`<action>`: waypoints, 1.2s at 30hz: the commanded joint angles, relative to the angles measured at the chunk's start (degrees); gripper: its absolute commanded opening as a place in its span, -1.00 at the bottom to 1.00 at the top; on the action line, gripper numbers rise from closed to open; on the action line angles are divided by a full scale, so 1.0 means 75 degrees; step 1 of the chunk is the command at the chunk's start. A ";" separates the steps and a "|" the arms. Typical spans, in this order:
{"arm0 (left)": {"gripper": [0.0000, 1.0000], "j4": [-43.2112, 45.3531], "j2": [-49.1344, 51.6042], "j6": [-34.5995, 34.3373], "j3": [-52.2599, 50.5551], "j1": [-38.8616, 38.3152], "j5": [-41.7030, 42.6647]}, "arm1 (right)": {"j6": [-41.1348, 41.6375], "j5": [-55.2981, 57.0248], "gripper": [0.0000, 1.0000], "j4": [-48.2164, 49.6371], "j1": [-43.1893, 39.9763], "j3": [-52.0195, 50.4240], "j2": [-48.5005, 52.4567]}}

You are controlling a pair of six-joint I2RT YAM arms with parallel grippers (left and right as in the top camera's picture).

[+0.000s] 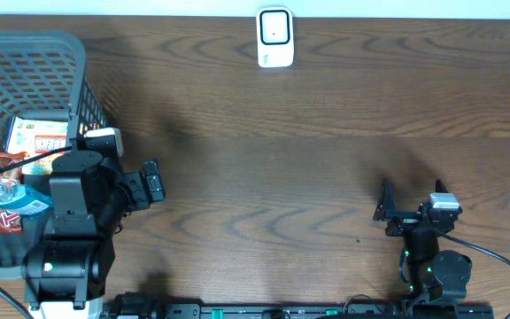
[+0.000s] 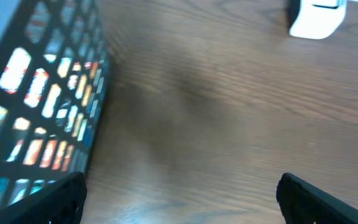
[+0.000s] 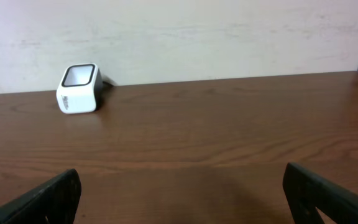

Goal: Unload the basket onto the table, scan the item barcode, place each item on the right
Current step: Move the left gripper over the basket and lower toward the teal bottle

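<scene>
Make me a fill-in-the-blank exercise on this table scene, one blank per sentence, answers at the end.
The barcode scanner at the far edge of the table is ____ in colour.
The packaged items lie ____ the grey mesh basket.
That basket stands on the robot's ____ side.
The left gripper and the right gripper both have their jaws ____, holding nothing.
Missing words: white; inside; left; open.

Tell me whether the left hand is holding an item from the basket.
No, the left hand stands open above the wooden table beside the basket, with nothing between its fingers.
</scene>
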 commanded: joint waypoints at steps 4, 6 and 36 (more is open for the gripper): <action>0.96 -0.0003 0.0172 0.0128 0.0146 -0.0017 0.0536 | -0.0090 0.0044 0.98 -0.0032 0.0087 -0.0012 -0.0041; 0.97 0.0000 0.0344 0.0087 0.0157 -0.0015 0.0536 | -0.0090 0.0044 0.98 -0.0032 0.0087 -0.0012 -0.0041; 0.96 -0.1212 0.2200 -0.1003 0.2145 0.0000 -0.0697 | -0.0090 0.0044 0.99 -0.0035 0.0087 -0.0012 -0.0041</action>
